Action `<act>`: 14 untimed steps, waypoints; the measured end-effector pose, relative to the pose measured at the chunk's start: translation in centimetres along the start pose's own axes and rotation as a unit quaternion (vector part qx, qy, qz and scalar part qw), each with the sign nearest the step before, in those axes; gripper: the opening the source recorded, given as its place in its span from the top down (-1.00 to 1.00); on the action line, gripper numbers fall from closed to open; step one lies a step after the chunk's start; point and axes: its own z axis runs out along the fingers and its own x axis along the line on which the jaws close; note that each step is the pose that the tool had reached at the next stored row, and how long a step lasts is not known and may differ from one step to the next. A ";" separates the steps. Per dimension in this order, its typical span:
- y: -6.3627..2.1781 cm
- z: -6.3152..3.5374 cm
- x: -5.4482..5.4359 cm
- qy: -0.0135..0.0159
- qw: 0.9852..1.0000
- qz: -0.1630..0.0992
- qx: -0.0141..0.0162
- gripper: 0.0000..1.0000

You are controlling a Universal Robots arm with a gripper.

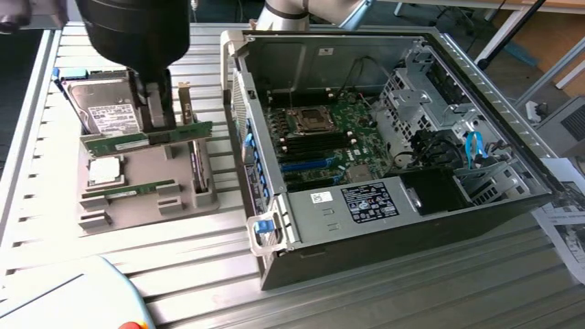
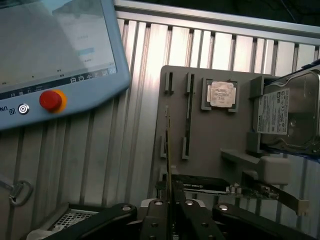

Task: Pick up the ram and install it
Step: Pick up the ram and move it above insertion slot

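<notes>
The ram (image 1: 119, 143) is a narrow green stick held level, lifted a little above the grey holder tray (image 1: 137, 205) at the exterior view's left. My gripper (image 1: 157, 130) comes down from above and is shut on the stick's middle. In the wrist view the ram (image 2: 169, 145) shows edge-on as a thin line rising from between the black fingers (image 2: 156, 222) of the gripper (image 2: 170, 217). A second green stick (image 1: 133, 190) lies in a slot of the tray. The open computer case (image 1: 475, 205) lies at the right with its motherboard (image 1: 333, 147) exposed.
A silver hard drive (image 1: 105, 110) stands at the tray's back, a processor chip (image 1: 103, 170) lies in the tray in front of it, and an expansion card (image 2: 210, 184) stands on edge beside them. A teach pendant (image 2: 55, 50) with a red stop button lies on the slatted table in front.
</notes>
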 end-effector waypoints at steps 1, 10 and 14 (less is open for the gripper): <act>-0.60 -0.05 0.1 0.000 1.000 0.000 -0.001 0.70; -6.54 -0.52 0.8 -0.001 1.000 0.000 -0.006 0.70; -8.48 -0.64 1.0 -0.001 1.000 0.000 -0.012 0.70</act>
